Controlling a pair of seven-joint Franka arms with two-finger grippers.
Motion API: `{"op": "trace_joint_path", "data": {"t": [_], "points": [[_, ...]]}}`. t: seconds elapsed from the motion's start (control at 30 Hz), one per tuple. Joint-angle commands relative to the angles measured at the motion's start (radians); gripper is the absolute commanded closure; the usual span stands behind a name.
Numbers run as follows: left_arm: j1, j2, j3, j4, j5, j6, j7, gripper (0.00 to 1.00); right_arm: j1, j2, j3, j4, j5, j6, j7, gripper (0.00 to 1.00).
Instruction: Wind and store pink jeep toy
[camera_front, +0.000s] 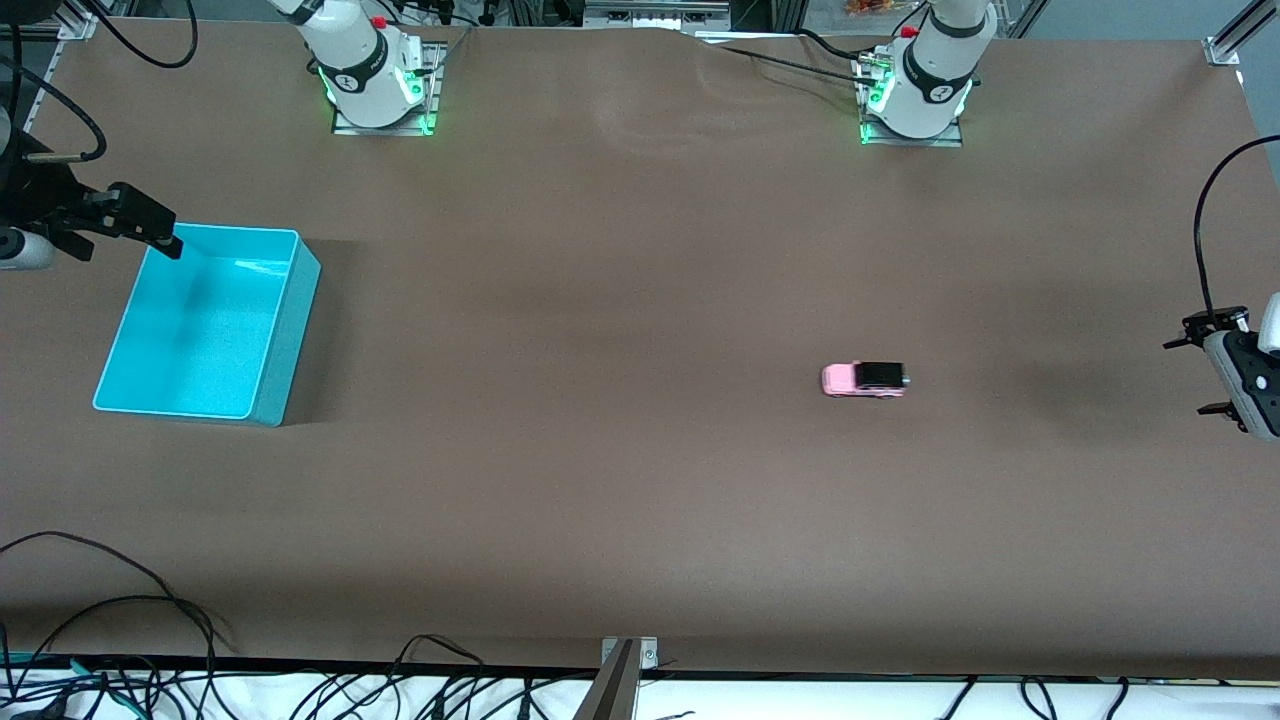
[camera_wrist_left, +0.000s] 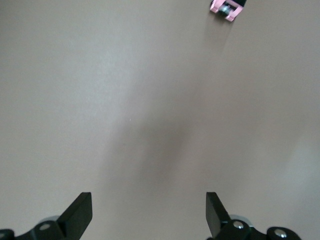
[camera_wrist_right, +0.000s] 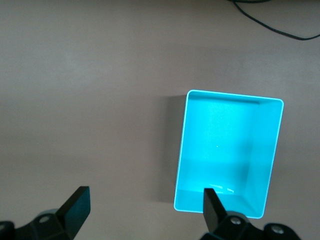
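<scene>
The pink jeep toy (camera_front: 865, 380), tiny with a black roof, stands on the brown table toward the left arm's end. Its edge shows in the left wrist view (camera_wrist_left: 227, 7). The cyan bin (camera_front: 290, 340) stands empty toward the right arm's end and shows in the right wrist view (camera_wrist_right: 225, 140). My left gripper (camera_front: 1196, 375) is open and empty above the table's end, apart from the jeep; the left wrist view (camera_wrist_left: 149, 210) shows only bare table between its fingers. My right gripper (camera_front: 130, 242) is open and empty above the bin's corner nearest the bases (camera_wrist_right: 145, 207).
The two arm bases (camera_front: 380, 80) (camera_front: 915, 90) stand along the table's back edge. Loose black cables (camera_front: 120, 600) lie at the front edge, with a metal bracket (camera_front: 625, 655) at its middle. A cable (camera_wrist_right: 270, 25) shows in the right wrist view.
</scene>
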Motion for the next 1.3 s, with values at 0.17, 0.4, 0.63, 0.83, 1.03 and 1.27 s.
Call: {"op": "trace_joint_path", "data": {"t": [0.17,0.4,0.63,0.83,1.03,1.27], "points": [[-0.096,-0.077,0.0,0.029,0.026,-0.132,-0.234,0.0,-0.001,0.004,-0.002,0.017,0.011,-0.005,-0.011,0.0],[-0.137,-0.108,-0.006,0.03,0.017,-0.16,-0.329,0.0,-0.001,0.004,-0.002,0.017,0.011,-0.007,-0.011,0.0],[-0.181,-0.137,-0.016,0.039,0.015,-0.238,-0.496,0.0,-0.004,0.006,-0.003,0.017,0.01,-0.008,-0.011,0.0],[-0.232,-0.139,-0.013,0.102,0.014,-0.339,-0.657,0.0,-0.004,0.009,-0.005,0.015,0.01,-0.039,0.001,0.0],[-0.269,-0.143,-0.016,0.105,-0.011,-0.396,-0.804,0.0,-0.001,0.021,-0.003,0.017,0.007,-0.057,0.02,0.0],[-0.298,-0.174,-0.003,0.104,-0.028,-0.415,-0.858,0.0,0.001,0.02,0.001,0.017,0.004,-0.056,0.031,0.0]]}}
